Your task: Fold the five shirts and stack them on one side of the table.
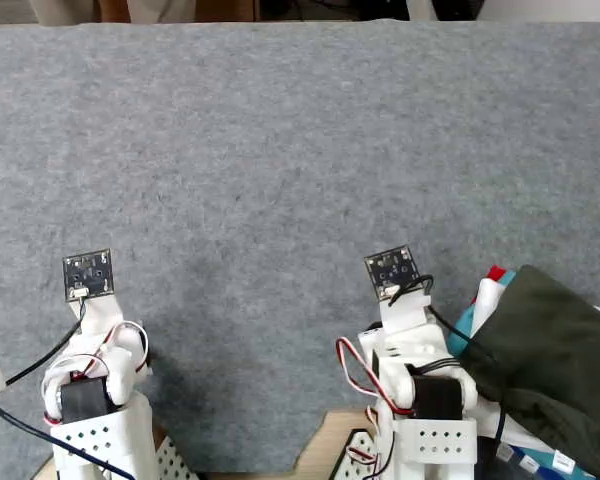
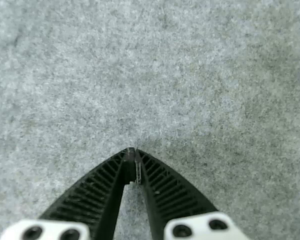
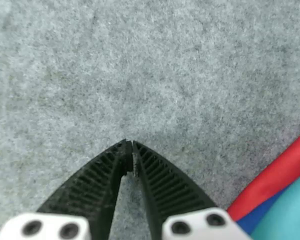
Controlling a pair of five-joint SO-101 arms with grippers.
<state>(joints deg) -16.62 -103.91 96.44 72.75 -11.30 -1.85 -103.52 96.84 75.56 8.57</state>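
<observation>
A pile of shirts lies at the table's near right corner, topped by a dark olive shirt [image 1: 555, 355], with red, blue and teal cloth [image 1: 477, 300] peeking out at its left edge. The same red and teal cloth [image 3: 285, 200] appears in the right wrist view, beside my right gripper [image 3: 129, 144]. That gripper is shut on nothing, over bare grey felt. My left gripper [image 2: 131, 151] is likewise shut and empty above the felt. In the high view both arms sit folded back at the near edge, the left arm [image 1: 90, 340] and the right arm [image 1: 405, 340].
Grey felt [image 1: 300, 150] covers the whole table. A wooden base plate [image 1: 330, 445] sits between the two arm mounts at the near edge. Cables hang by each arm.
</observation>
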